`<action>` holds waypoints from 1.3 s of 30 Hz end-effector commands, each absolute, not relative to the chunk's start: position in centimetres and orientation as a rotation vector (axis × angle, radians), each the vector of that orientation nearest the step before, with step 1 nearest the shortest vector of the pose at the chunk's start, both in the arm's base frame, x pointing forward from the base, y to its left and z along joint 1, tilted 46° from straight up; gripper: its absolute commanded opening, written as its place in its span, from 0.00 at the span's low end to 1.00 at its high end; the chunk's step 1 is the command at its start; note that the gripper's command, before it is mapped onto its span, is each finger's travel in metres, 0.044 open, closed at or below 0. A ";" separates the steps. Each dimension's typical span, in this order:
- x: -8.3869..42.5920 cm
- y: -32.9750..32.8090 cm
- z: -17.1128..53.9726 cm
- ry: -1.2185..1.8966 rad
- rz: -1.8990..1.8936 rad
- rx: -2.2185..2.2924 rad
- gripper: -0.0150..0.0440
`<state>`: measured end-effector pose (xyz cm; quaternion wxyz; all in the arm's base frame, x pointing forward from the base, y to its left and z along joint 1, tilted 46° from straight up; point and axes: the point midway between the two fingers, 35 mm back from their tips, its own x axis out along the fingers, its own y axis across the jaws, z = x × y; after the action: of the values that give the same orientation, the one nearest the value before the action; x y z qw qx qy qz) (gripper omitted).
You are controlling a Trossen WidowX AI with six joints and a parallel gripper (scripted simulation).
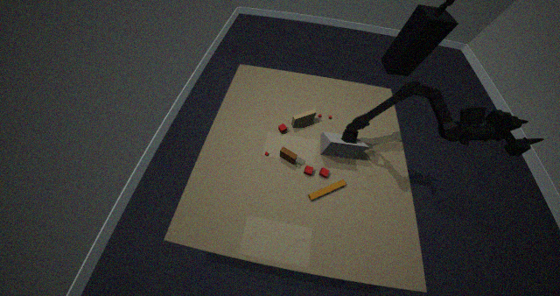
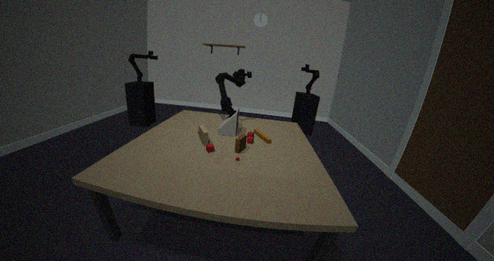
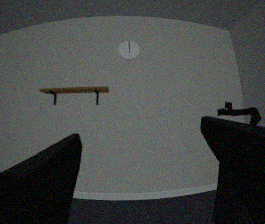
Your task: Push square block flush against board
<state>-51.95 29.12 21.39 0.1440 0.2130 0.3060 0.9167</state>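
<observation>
My table [image 1: 245, 200] has a pale tan top, matt and smooth, like unvarnished wood or laminate, with no grain showing. The board [image 1: 327, 190] looks like yellow-orange painted wood, flat and dull. The red blocks [image 1: 324, 172] read as matt plastic or painted wood; I cannot tell which. Two brown blocks [image 1: 288, 155] look wooden, one darker, one with a paler face. The wedge [image 1: 341, 146] is light grey, smooth and matt. My arm [image 1: 394, 99] and claw [image 1: 522, 134] are black, matt, with no shine. The floor [image 1: 481, 226] is dark and dull.
</observation>
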 end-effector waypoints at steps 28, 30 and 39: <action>-30.9 49.6 18.3 0.787 1.998 0.430 0.25; -28.2 51.0 18.1 0.781 1.928 0.422 0.25; -15.3 55.2 17.0 0.757 1.611 0.391 0.25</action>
<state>-19.13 54.49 17.40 0.5781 0.1696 0.3235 0.7296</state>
